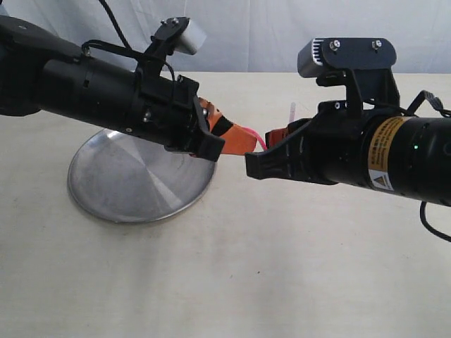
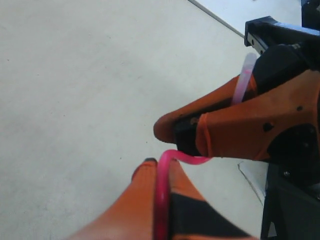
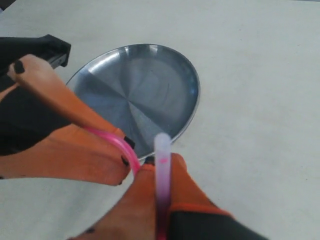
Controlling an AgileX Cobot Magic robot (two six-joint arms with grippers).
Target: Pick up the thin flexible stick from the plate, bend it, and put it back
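Both grippers hold the thin pink stick in the air just right of the steel plate. My left gripper is shut on one end; the stick runs between its orange fingers and curls sharply at the tips. My right gripper is shut on the other end, and the whitish tip sticks up past its fingers. The bent pink loop joins the two pairs of fingertips, which nearly touch. The plate lies bare below them.
A cream tabletop spreads all around. The right arm's black body fills one side of the left wrist view. The table's far edge meets a pale wall.
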